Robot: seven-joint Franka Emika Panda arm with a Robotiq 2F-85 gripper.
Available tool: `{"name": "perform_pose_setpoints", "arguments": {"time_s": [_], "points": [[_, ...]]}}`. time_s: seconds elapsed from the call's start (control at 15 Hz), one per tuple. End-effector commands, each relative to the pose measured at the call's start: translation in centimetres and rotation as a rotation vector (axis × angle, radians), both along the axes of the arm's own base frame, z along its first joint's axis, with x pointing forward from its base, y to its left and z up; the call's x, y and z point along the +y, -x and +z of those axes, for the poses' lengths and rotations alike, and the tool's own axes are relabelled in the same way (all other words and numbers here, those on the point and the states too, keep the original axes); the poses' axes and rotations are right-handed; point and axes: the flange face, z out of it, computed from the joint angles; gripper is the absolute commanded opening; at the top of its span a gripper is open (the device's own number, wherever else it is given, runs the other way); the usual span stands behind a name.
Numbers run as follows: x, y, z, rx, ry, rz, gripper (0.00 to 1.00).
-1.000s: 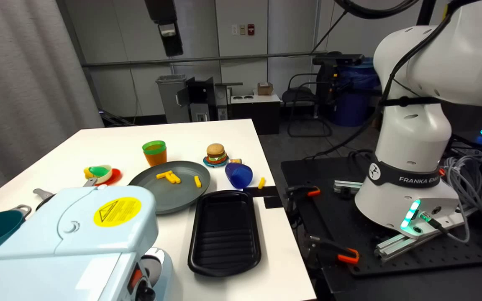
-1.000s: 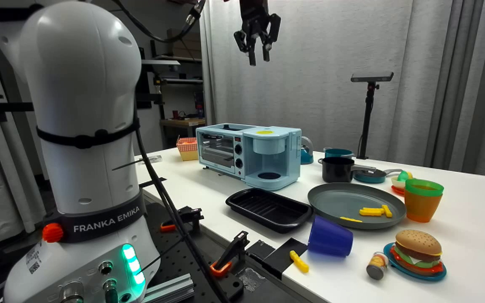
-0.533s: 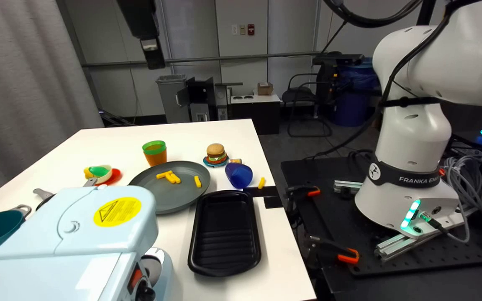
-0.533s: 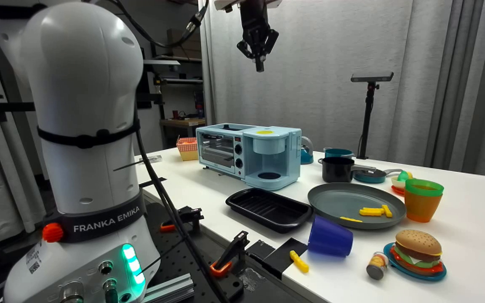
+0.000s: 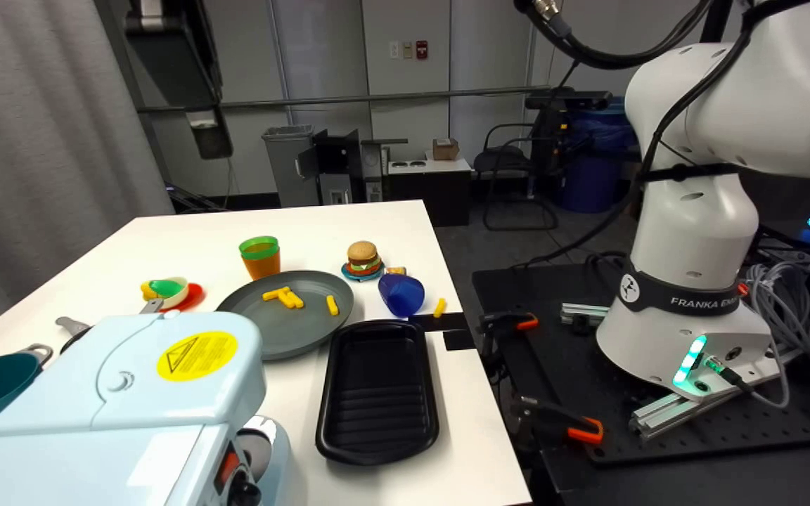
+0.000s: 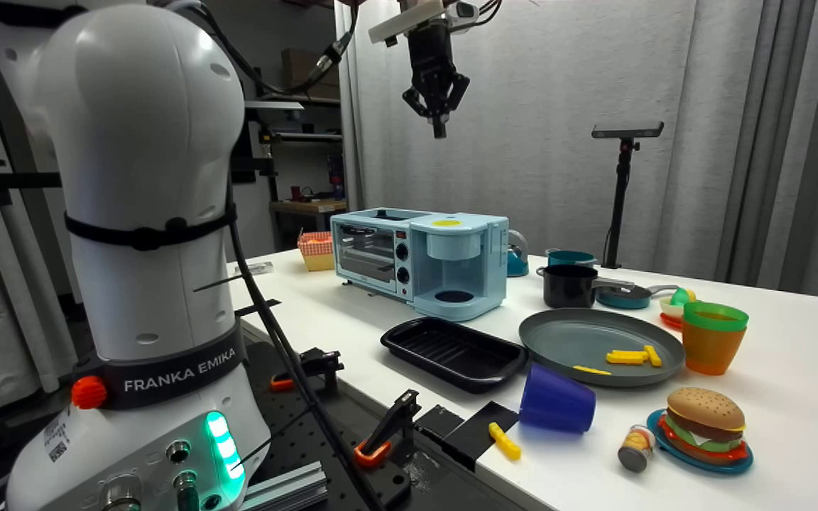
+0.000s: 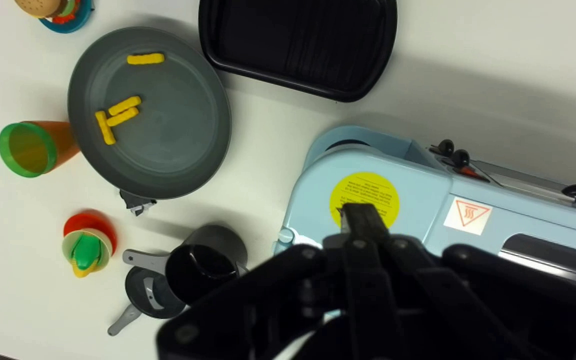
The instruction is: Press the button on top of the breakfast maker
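The pale-blue breakfast maker (image 5: 60, 407) stands on the white table, also in an exterior view (image 6: 457, 245) and the wrist view (image 7: 413, 202). Its top bears a yellow label (image 5: 197, 356). A small raised crescent detail (image 5: 121, 381) shows near the label; I cannot tell if it is the button. In the wrist view a small round pale-blue piece (image 7: 286, 235) sits at the lid's edge. My gripper (image 6: 439, 129) is shut and empty, pointing down in the air well above the maker. In the wrist view its fingertips (image 7: 363, 212) overlap the yellow label and hide part of the top.
A black ribbed tray (image 6: 455, 353) lies before the maker, with a dark round plate (image 6: 558, 341) holding yellow sticks beside it. A black pot (image 6: 568, 286), orange-green cups (image 6: 713, 344), a blue cup (image 6: 557, 401) and a toy burger (image 6: 705, 419) stand around.
My gripper was open one second ago and is now shut. It has come down, and in an exterior view it has moved left and looks larger. The objects on the table have not moved.
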Motion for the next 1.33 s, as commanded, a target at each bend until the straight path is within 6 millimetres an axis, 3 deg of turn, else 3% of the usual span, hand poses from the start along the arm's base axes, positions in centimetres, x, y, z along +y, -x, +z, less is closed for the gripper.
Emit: {"name": "perform_pose_setpoints", "arguments": {"time_s": [0.0,0.73,1.27], "points": [[1.3,-1.7,-0.4,-0.021,-0.04,0.01,0.0],[3.6,-5.8,-3.4,-0.04,-0.121,0.025,0.0],[5.2,-7.7,-6.3,-0.01,-0.142,0.042,0.0]]}}
